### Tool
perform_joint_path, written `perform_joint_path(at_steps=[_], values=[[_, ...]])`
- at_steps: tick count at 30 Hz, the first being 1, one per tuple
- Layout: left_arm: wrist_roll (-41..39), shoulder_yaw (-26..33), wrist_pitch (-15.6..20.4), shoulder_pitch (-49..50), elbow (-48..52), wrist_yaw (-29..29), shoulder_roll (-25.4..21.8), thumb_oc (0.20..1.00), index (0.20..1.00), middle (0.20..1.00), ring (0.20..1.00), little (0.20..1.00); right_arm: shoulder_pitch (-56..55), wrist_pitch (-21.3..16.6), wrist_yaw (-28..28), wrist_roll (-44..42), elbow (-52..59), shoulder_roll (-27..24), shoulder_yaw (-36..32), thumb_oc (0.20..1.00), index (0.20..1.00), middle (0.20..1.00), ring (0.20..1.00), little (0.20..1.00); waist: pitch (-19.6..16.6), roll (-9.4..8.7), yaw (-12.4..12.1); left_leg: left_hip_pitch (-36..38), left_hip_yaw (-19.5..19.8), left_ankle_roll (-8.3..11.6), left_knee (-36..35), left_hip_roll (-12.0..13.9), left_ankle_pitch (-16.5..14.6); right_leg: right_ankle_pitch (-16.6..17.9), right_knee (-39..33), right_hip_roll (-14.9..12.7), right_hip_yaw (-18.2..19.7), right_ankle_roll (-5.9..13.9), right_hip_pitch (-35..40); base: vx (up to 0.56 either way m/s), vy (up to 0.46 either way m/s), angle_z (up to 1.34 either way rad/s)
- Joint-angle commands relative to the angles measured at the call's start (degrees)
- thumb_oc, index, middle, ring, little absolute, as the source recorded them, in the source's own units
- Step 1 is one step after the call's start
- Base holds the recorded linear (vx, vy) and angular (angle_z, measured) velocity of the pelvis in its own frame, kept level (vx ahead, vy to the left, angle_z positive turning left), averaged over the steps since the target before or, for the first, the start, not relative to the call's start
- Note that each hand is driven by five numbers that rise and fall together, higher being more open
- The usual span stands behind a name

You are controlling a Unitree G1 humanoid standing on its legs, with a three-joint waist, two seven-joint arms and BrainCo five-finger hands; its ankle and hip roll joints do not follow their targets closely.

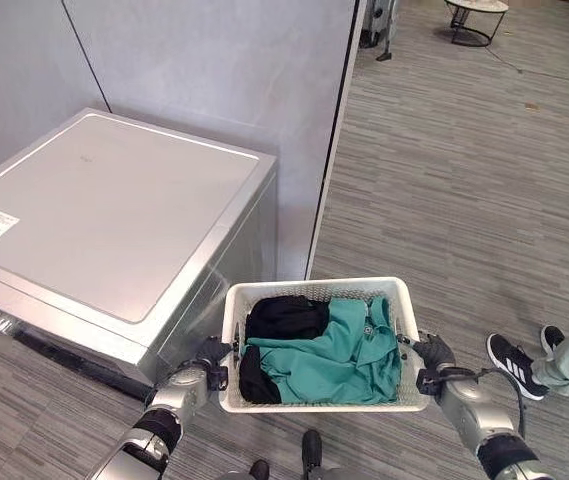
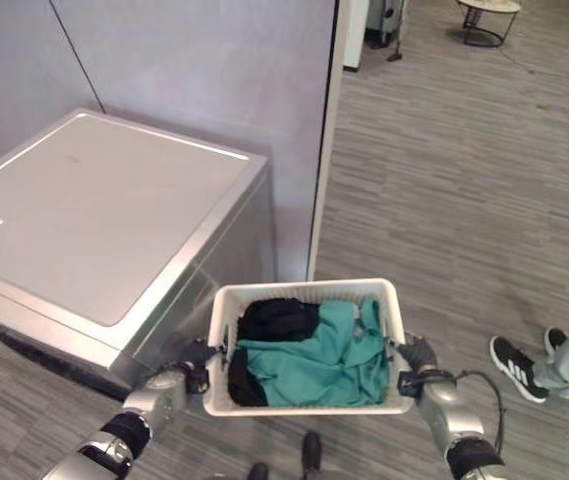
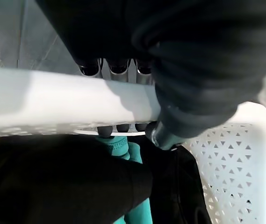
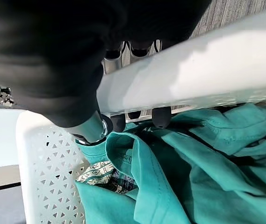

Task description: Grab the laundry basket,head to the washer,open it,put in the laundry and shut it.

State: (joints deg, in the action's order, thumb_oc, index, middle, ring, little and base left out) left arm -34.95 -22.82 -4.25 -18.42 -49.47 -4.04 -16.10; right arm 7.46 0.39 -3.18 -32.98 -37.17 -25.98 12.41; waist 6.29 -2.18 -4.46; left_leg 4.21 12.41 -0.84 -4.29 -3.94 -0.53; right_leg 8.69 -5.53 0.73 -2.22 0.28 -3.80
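A white perforated laundry basket hangs in front of me, carried between both hands. It holds a teal shirt and a black garment. My left hand grips the basket's left rim; its fingers curl under the rim. My right hand grips the right rim, fingers hooked through the handle slot. The silver washer stands to the left, its flat lid down.
A grey partition wall rises behind the washer, ending at a dark edge. Striped grey floor stretches to the right. A person's black shoe and leg stand at the right. A round table base sits far back.
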Motion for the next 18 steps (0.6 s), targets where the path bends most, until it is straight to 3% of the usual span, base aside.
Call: perform_joint_path(at_steps=[1,3,4,12,18], values=[[-2.05,0.12,4.83,-10.63,-0.08,2.96,2.4,0.2,0.2,0.2,0.2,0.2,1.78,-2.4,5.88,-2.22,6.73,2.57,1.47,0.2,0.2,0.2,0.2,0.2,-1.67,0.17,-2.16,-1.55,-0.19,1.32,-0.71,-2.45,1.79,-10.76,1.83,0.02,-1.03,5.1,9.26,0.01,-0.077,0.19],[-2.08,0.04,4.7,-10.87,-0.12,2.85,2.38,0.2,0.2,0.2,0.2,0.2,1.37,-2.44,5.84,-2.36,7.18,2.38,1.3,0.2,0.2,0.2,0.2,0.2,-1.57,0.36,-2.01,-1.73,0.07,1.44,-0.71,-2.38,1.98,-10.96,2.42,0.0,-1.4,5.0,9.0,0.01,-0.043,0.11],[1.75,2.86,4.56,4.11,-5.34,3.09,5.01,0.2,0.2,0.2,0.2,0.2,3.8,-2.17,-0.1,-1.42,-21.95,7.18,-0.67,0.2,0.2,0.2,0.2,0.2,-2.15,2.49,1.39,-2.75,-5.87,0.03,5.63,0.96,-3.22,-12.12,2.95,-1.53,8.27,4.55,7.97,0.01,-0.03,0.15],[0.97,1.55,3.49,3.5,-6.79,3.25,6.52,0.2,0.2,0.2,0.2,0.2,2.57,-1.49,0.96,-2.67,-22.47,8.04,0.2,0.2,0.2,0.2,0.2,0.2,-2.88,2.41,1.77,-1.4,-5.57,0.63,4.11,1.41,-2.38,-12.34,2.64,-0.98,7.26,4.03,9.01,0.0,-0.025,-0.08],[3.28,-3.67,2.75,2.41,-5.17,4.62,8.22,0.2,0.2,0.2,0.2,0.2,2.91,-0.46,1.62,-3.71,-26.43,8.37,0.27,0.2,0.2,0.2,0.2,0.2,-2.58,2.65,1.95,-1.13,-5.02,0.94,3.85,1.59,-2.09,-12.44,2.35,-0.77,6.67,3.77,9.47,-0.01,-0.032,0.0]])
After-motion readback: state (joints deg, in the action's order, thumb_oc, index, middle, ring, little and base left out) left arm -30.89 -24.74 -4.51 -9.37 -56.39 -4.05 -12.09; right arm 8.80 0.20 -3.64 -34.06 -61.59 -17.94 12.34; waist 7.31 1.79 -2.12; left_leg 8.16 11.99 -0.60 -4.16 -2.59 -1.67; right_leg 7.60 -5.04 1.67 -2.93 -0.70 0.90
